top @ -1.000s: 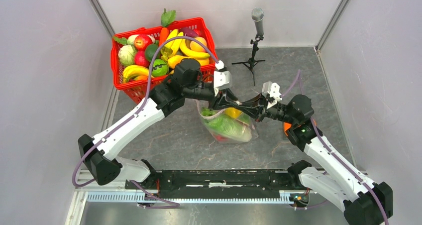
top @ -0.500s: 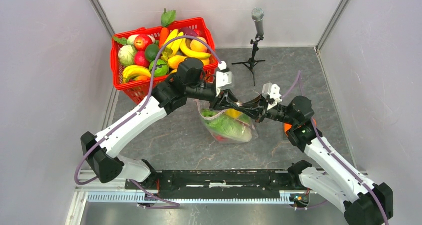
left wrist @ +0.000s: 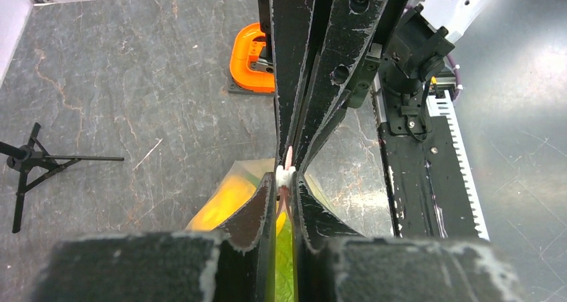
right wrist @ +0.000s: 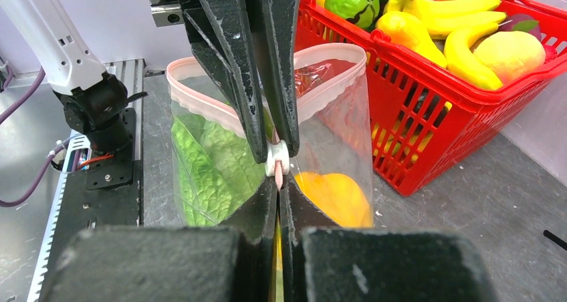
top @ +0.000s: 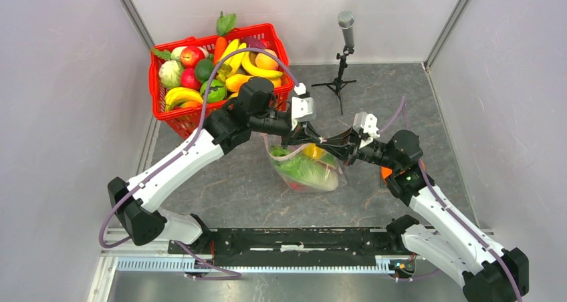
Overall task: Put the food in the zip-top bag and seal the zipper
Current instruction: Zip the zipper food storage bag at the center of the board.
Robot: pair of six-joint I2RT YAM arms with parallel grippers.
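The bag stands mid-table, cabbage and a yellow-orange piece already inside, so I'd say sealing is the step in hand. The zipper gapes in a loop toward 9 o'clock. At its 3 o'clock end the right gripper is pinched tight on the strip, and the left gripper, narrow, nips the white slider right against it. Next, I reckon, the left draws toward 9 o'clock while the right anchors. The red basket sits at 11 o'clock.
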